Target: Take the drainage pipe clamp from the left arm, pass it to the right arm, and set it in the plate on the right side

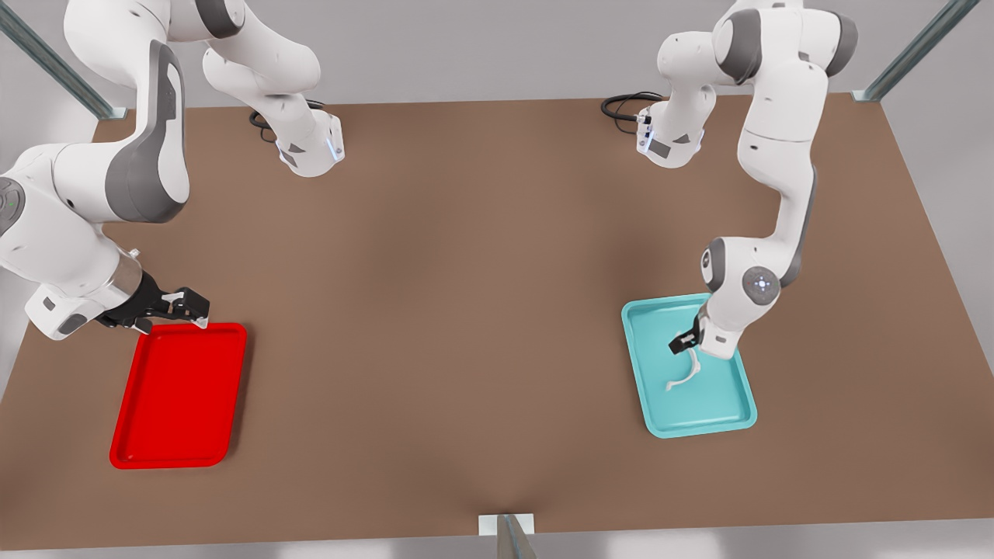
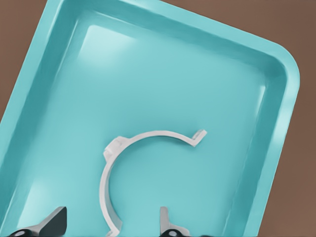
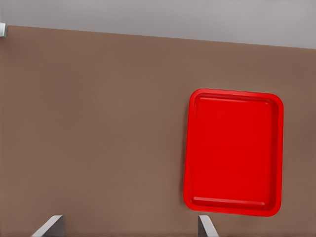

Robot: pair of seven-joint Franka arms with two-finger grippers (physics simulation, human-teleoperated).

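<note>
Two trays lie on the brown table [image 1: 466, 310], well apart. At the front view's left is the red plate [image 1: 180, 396], bare inside. Just above its far rim hangs the right gripper [image 1: 186, 309], on an arm that reaches in from that side. The right wrist view looks down on the plate [image 3: 233, 152] from a height, with two fingertips [image 3: 49, 226] spread wide at the frame's edge and nothing between them; this arm waits.

At the front view's right is the teal tray [image 1: 687, 369]. The left gripper [image 1: 685, 341] points down into it, right over the clamp [image 1: 686, 371]. The clamp lies inside the tray, toward its middle. In the left wrist view the clamp [image 2: 129, 170] is a white half-ring on the tray floor [image 2: 163, 89], one tabbed end free and the other running between the fingertips [image 2: 52, 222]. Those fingers stand apart on either side of the strip, with a gap showing to each; they are open around it and not pressing it.
</note>
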